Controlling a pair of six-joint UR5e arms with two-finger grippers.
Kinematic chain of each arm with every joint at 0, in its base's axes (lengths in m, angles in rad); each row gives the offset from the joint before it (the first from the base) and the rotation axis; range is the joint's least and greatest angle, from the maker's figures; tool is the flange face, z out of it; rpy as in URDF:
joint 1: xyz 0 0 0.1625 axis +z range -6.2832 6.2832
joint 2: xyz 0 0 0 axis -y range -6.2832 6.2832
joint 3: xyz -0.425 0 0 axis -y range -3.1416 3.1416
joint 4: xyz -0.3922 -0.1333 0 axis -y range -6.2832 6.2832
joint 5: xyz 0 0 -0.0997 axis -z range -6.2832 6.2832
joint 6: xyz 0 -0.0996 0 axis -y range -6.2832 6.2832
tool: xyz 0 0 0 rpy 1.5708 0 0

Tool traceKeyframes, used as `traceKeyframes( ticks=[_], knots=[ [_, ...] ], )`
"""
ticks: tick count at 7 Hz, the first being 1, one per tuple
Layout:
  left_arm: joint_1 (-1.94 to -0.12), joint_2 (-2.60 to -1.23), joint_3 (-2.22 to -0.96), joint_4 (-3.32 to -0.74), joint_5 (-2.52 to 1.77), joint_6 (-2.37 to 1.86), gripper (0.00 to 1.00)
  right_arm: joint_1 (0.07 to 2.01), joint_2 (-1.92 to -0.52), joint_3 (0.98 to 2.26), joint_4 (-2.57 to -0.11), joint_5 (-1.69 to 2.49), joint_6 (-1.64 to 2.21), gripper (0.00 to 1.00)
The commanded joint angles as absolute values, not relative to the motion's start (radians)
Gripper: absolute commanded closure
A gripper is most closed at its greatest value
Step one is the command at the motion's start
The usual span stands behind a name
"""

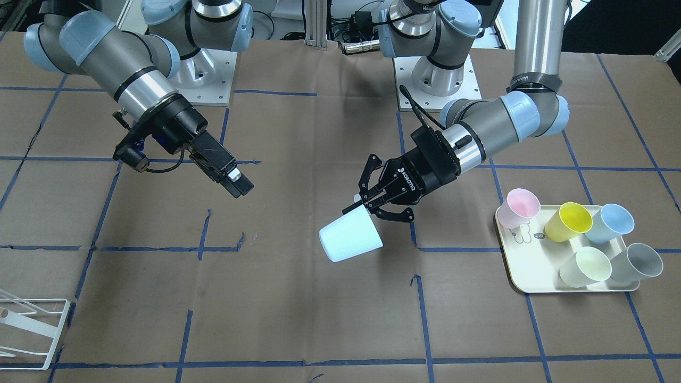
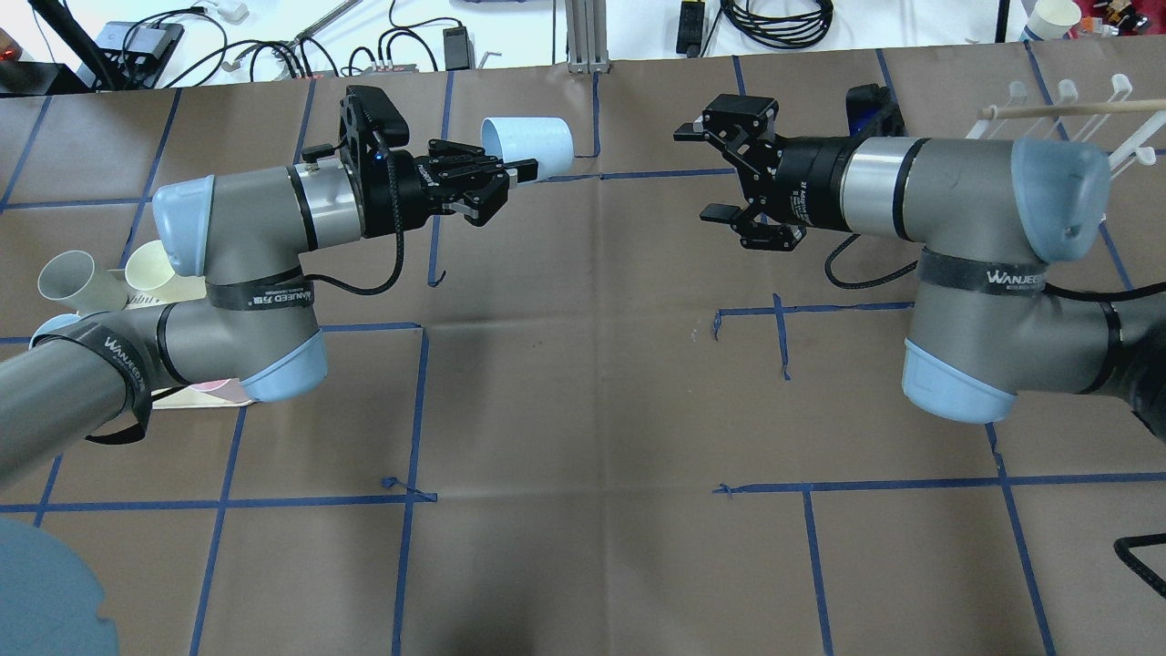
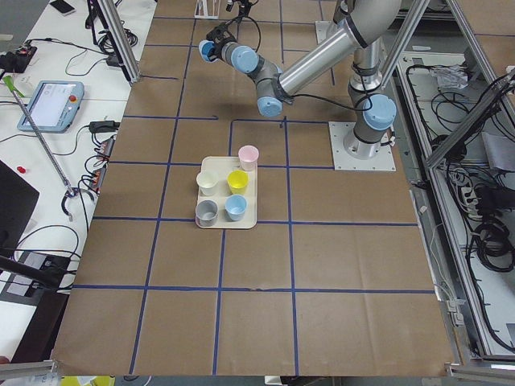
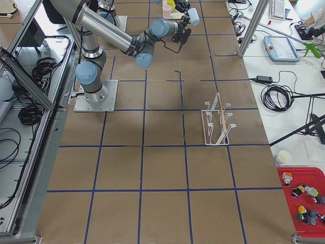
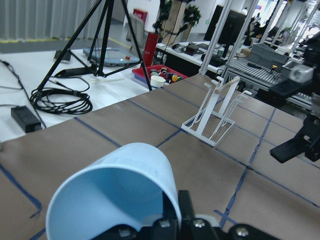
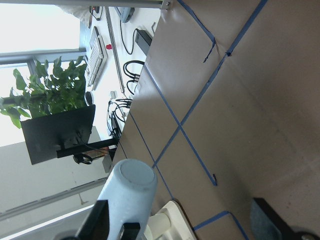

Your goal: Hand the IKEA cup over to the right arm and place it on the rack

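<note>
"ROBOTIQ"-marked left tool [image 1: 366, 205] gripped the rim of the pale-blue cup [image 1: 351, 239].
The left arm [image 2: 237, 214], strapped "WANJEED", stood bent mid-surface [image 1: 298, 298]; the right tool [image 2: 709, 173] faced it, fingers spread.

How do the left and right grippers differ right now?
The left gripper is shut on the rim of a pale blue cup, while the right gripper is open and empty. The left gripper's wrist carries a thin black cable; the right gripper's has one too. Shared: both are black, have two fingers, are raised off the table, and point at each other across a gap.
</note>
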State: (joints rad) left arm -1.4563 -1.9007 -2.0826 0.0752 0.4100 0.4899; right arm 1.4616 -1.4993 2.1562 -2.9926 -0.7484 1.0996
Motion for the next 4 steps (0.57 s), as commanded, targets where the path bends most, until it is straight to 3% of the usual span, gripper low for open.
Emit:
traceKeyframes(
  ticks=[1, 2, 4],
  knots=[
    [-1.440, -1.983, -2.146, 0.322, 0.286, 0.464, 1.00, 1.469, -1.491, 2.172, -3.077, -0.744, 1.238, 0.00],
    [-1.445, -2.034, -2.140, 0.459, 0.287, 0.354, 1.00, 1.476, -1.491, 2.172, -3.124, -0.749, 1.239, 0.00],
    [-1.456, -2.010, -2.120, 0.532, 0.296, 0.130, 1.00, 1.477, -1.482, 2.172, -3.246, -0.764, 1.299, 0.00]
  ],
)
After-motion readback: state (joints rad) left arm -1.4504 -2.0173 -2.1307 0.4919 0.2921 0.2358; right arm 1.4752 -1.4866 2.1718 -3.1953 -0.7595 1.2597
